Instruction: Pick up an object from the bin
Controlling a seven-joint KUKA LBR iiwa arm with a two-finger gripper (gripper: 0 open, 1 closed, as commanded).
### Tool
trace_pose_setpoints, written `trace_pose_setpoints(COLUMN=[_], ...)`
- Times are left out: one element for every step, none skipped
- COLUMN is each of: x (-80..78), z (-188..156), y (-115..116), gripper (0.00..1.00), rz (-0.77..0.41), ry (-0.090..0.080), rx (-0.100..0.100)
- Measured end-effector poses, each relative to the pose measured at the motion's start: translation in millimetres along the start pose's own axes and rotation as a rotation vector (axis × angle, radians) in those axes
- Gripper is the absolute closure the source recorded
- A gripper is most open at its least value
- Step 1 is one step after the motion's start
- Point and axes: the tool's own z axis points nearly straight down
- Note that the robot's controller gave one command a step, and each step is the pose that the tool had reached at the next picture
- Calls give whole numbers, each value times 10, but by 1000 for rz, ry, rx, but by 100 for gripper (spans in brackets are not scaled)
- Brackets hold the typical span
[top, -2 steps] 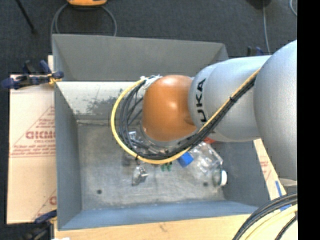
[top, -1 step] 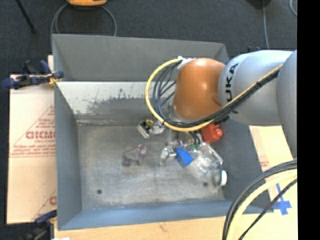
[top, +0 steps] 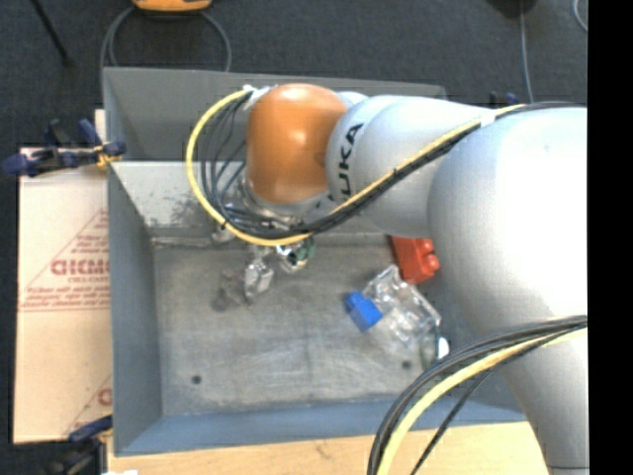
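Clear plastic piece (top: 401, 312), red block (top: 415, 258) near — scuffed grey bin floor (top: 297, 354), fingers' (top: 259, 277) gap unclear

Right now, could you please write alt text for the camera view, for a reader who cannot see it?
The arm's gripper hangs over bare floor near the far wall of a grey bin. To its right lie a red block and a clear plastic piece with a blue cap.
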Motion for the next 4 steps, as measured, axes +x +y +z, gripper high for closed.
trace_pose_setpoints(x=[-115, -96, 165, 158], z=[-1, 1, 1, -25], y=[296, 622, 1109, 1118], gripper=[0, 0, 0, 100], rz=[332, 471, 383, 388], ry=[-8, -4, -10, -4], rx=[-2, -4, -3, -7])
